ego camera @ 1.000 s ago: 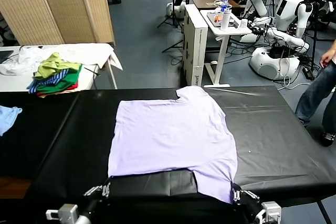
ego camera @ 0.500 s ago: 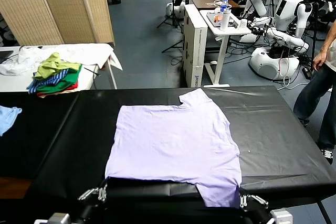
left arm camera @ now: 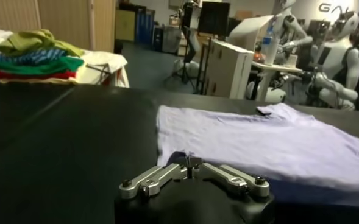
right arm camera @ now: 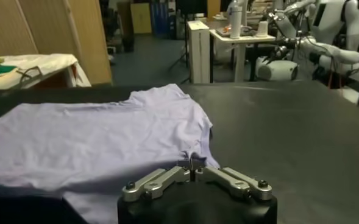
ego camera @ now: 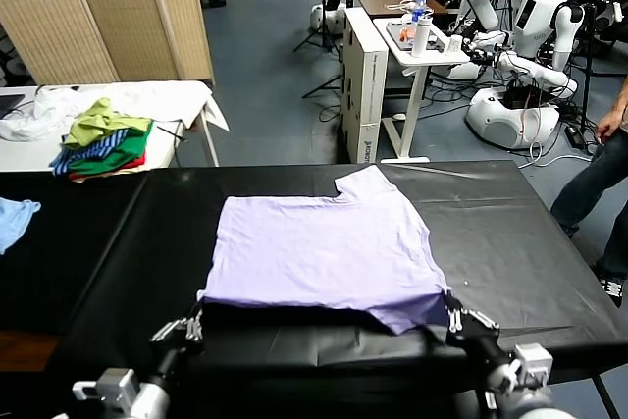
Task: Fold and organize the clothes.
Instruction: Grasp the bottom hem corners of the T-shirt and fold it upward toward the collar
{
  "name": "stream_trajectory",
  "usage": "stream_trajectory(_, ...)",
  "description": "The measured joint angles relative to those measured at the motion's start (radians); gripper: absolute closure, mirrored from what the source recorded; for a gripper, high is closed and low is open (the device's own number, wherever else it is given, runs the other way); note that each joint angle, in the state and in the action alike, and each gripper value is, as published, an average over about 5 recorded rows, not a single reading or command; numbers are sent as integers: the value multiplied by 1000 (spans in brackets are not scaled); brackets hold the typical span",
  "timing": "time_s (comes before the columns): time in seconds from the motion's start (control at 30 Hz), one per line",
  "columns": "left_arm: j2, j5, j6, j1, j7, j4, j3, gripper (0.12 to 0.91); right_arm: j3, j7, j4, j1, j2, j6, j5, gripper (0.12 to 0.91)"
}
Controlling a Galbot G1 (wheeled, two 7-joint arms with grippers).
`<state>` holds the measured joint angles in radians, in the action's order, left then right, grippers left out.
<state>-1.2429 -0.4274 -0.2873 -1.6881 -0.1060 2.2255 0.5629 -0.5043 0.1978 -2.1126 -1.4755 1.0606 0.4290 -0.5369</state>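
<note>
The pale lavender T-shirt [ego camera: 319, 247] lies flat on the black table [ego camera: 510, 252], plain side up, with one sleeve at the far edge. My left gripper [ego camera: 195, 323] is shut on the shirt's near left corner [left arm camera: 185, 159] and lifts it a little off the table. My right gripper [ego camera: 457, 321] is shut on the near right corner [right arm camera: 192, 162], and the hem between the two hangs just above the surface. The shirt also shows in the left wrist view [left arm camera: 270, 137] and the right wrist view [right arm camera: 100, 137].
A heap of green, striped and red garments [ego camera: 103, 139] sits on a white side table at back left. A light blue garment [ego camera: 15, 218] lies at the far left. Other robots and a white cart [ego camera: 417, 46] stand behind; a person [ego camera: 608, 174] is at the right.
Both grippers have moved forward and up with the shirt's near corners. The lower right sleeve that lay toward me is now raised by my right gripper.
</note>
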Motion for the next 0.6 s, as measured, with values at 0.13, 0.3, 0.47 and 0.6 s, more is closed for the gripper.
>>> stream_trajectory(0.13, 36, 9, 8, 60, 10, -43, -17, 883, 43, 7, 51, 78, -8, 9, 1, 885)
stream_trajectory(0.3, 84, 9, 10, 118, 11, -102, -37, 883, 102, 19, 109, 163, -13, 27, 4, 885)
stream_trajectory(0.47, 121, 7, 10, 165, 12, -161, -55, 883, 141, 18, 151, 215, -10, 36, 17, 885)
stream_trajectory(0.6, 143, 4, 10, 199, 13, -201, -63, 883, 154, 15, 177, 234, -8, 39, 22, 885)
